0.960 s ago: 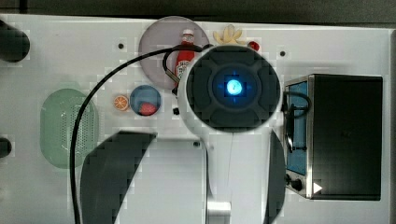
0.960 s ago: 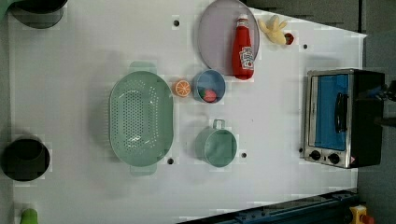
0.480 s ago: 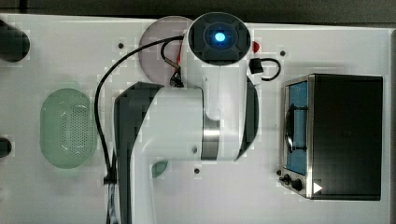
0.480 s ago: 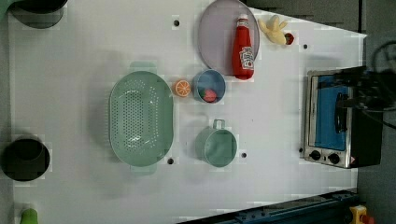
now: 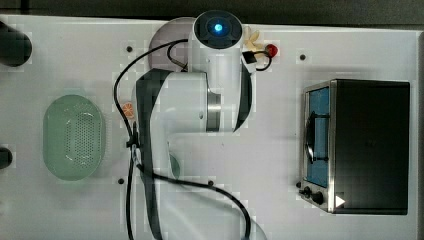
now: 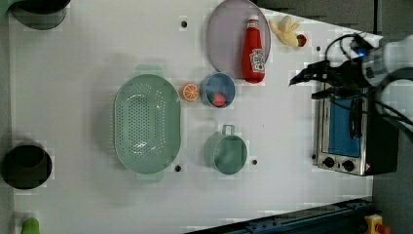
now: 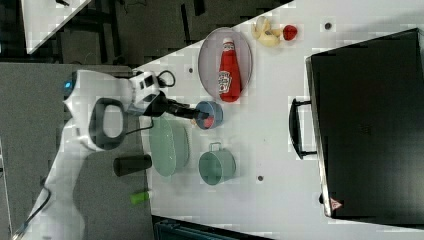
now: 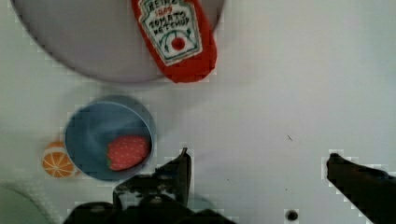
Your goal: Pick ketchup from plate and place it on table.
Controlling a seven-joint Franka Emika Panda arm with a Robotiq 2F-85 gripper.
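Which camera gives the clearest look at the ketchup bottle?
The left view: the whole ketchup lies unblocked on the plate, cap to base. The right view also shows it whole, slightly more oblique. The wrist view catches its label end.

Desk (image 6: 87,48): wide white top with a few small dark screw holes.
Plate (image 6: 226,39): greyish-lavender, round, at the left view's top edge.
Blue bowl (image 6: 218,89): just below the plate in the left view, close to its rim.
Orange slice (image 6: 190,91): just beside the blue bowl, on the left view's left.
Green basket (image 6: 146,124): perforated oval, further towards the left view's left.
Green cup (image 6: 226,152): with a handle, below the blue bowl in the left view.
Toaster oven (image 6: 348,129): at the left view's right edge.
Banana (image 6: 285,31) and red fruit (image 6: 302,40): near the plate, towards the left view's right.
Black cup (image 6: 27,165): at the left view's lower left.
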